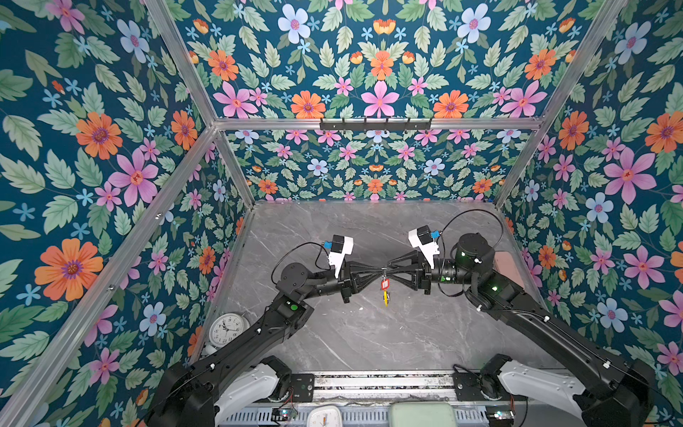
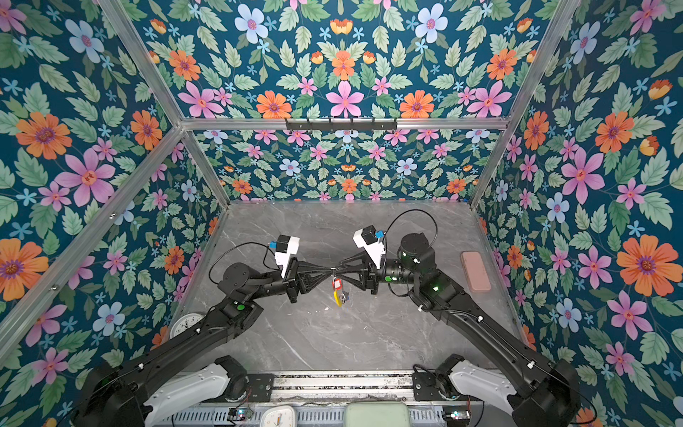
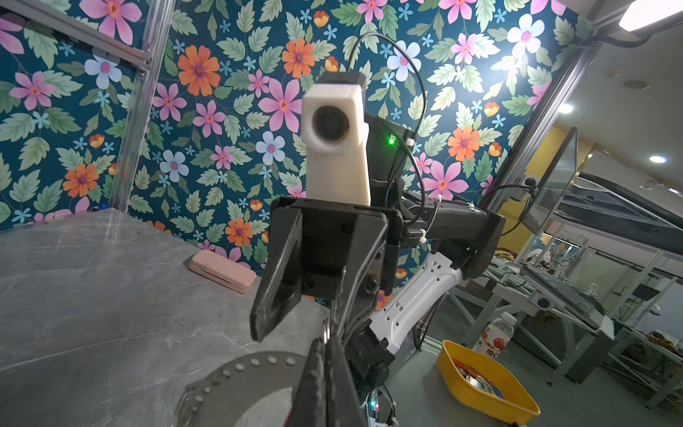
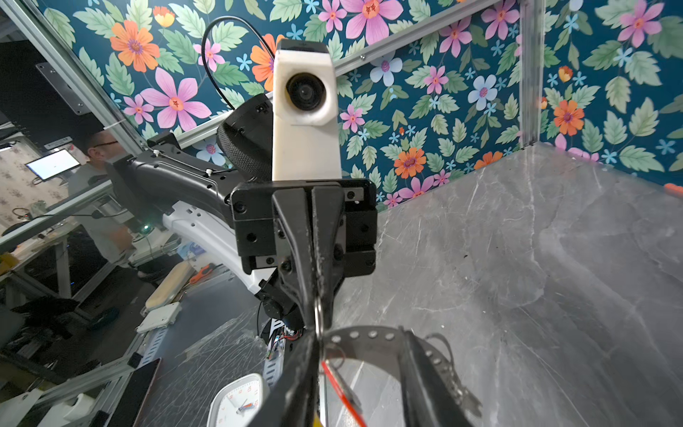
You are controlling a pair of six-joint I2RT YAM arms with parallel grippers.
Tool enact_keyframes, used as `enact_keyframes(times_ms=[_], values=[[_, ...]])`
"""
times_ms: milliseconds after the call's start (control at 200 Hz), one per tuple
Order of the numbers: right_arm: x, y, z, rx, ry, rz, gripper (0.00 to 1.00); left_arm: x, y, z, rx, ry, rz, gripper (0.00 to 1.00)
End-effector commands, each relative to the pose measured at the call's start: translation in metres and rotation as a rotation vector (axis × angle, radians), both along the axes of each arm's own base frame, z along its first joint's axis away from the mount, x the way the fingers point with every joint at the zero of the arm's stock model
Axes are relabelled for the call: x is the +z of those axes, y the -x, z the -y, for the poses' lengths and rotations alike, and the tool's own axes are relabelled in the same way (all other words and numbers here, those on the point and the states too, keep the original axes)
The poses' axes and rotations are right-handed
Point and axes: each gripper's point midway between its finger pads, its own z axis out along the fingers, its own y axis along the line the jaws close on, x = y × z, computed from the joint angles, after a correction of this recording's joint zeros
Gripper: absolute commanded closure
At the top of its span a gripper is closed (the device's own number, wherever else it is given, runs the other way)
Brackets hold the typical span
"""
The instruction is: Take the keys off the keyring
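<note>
Presently, my left gripper (image 1: 380,270) pinches the keyring (image 1: 386,298) at frame centre; my right gripper (image 1: 389,268) stands spread alongside.

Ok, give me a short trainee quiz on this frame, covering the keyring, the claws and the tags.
1. True or false: the keyring lies flat on the table.
2. Which claw has its jaws apart? A) left claw B) right claw C) neither
3. Fill in: the tag hanging under the claws is ___.
Key: 1 false, it hangs from the left claw; 2 B; 3 red.
</note>
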Motion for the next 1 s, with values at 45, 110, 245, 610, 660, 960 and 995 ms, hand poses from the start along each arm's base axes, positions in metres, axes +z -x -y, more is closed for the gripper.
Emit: enact_keyframes(times_ms=[45, 110, 245, 610, 660, 960, 995], values=[[0.024, -0.006, 0.017, -0.134, -0.099, 0.084, 0.51, 0.004, -0.007, -0.006, 0.077, 0.012, 0.020, 1.00], [0.025, -0.008, 0.025, -0.192, -0.121, 0.100, 0.48, 0.005, -0.008, -0.006, 0.092, 0.013, 0.014, 1.00], [0.021, -0.014, 0.034, -0.265, -0.124, 0.093, 0.43, 0.006, -0.009, -0.005, 0.112, 0.009, 0.016, 1.00], [0.003, -0.011, 0.016, -0.163, -0.092, 0.031, 0.45, -0.001, -0.024, -0.002, 0.287, -0.076, 0.016, 1.00], [0.000, -0.014, 0.016, -0.175, -0.096, 0.031, 0.45, -0.003, -0.026, -0.002, 0.320, -0.085, 0.019, 1.00], [-0.015, -0.027, 0.023, -0.269, -0.075, 0.019, 0.45, -0.014, -0.042, -0.014, 0.502, -0.123, 0.059, 1.00], [-0.016, -0.028, 0.024, -0.281, -0.074, 0.017, 0.44, -0.014, -0.043, -0.015, 0.513, -0.123, 0.066, 1.00]])
